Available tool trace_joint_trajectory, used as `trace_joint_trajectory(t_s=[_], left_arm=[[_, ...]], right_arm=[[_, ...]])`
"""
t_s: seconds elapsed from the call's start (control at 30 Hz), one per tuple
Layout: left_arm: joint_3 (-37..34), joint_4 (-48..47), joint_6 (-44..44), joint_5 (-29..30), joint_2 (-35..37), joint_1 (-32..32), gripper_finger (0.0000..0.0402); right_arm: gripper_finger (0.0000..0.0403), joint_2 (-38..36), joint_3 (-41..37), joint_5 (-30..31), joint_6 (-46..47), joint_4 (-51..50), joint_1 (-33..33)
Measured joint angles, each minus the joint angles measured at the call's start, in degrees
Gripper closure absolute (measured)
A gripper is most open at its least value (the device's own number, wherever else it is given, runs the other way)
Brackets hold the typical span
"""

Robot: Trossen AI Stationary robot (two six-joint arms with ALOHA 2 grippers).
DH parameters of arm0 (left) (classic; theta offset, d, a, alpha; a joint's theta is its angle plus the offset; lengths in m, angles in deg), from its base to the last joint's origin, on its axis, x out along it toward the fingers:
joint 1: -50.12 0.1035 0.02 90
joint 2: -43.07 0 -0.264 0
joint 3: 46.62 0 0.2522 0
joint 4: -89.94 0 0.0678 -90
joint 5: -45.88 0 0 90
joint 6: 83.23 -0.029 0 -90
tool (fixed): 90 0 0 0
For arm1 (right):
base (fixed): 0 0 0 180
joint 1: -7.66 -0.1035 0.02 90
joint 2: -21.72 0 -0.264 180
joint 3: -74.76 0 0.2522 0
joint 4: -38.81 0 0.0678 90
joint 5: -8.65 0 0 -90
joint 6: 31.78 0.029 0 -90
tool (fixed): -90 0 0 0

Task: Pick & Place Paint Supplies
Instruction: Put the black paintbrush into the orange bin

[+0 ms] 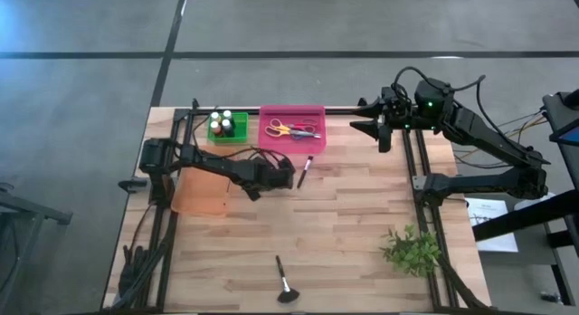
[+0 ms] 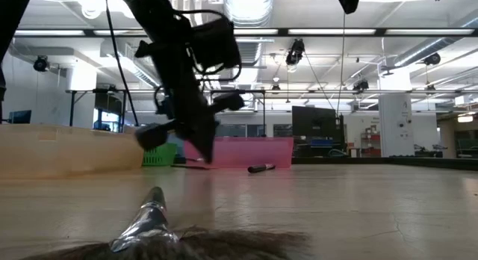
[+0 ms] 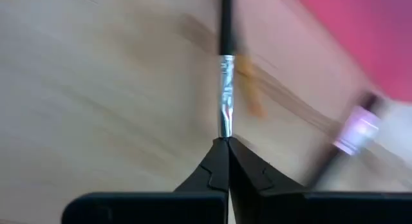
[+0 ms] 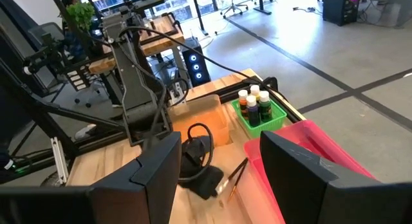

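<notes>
arms: dark, jointed, looped black cables
left gripper (image 3: pixel 228 161): black, tapered fingers
right arm: green light, perhaps an indicator

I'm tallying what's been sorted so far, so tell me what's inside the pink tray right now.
The pink tray holds scissors with yellow handles and a red-handled pair beside them, lying flat. Anything beneath them, or against the tray's walls, cannot be made out.

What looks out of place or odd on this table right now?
Brushes are outside the trays: one is held in the left gripper, one brush lies beside the pink tray, next to the left end effector, and a wider brush lies alone at the near edge. A green plant sprig sits apart from the paint supplies.
</notes>
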Motion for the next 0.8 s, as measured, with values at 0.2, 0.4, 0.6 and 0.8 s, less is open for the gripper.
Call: trace_joint_trajectory(t_s=[0.2, 0.4, 0.6, 0.8], left_arm=[[0.09, 13.09, -3.39, 3.99, 0.19, -0.33, 0.0401], [0.11, 21.83, -13.96, 8.20, 4.32, -0.80, 0.0401], [0.20, 1.68, -17.42, 11.14, 16.19, -2.96, 0.0401], [0.22, -18.34, -23.87, 4.90, 29.61, -3.24, 0.0401]], right_arm=[[0.0196, -0.26, 0.00, 0.01, 0.58, -0.03, -0.03], [0.0196, -0.67, 0.00, 0.03, 0.67, -0.03, -0.10], [0.0196, -0.65, 0.00, 0.47, 0.21, 0.20, -0.10], [0.0196, -0.63, 0.00, 1.95, -0.87, 1.36, -0.10]])
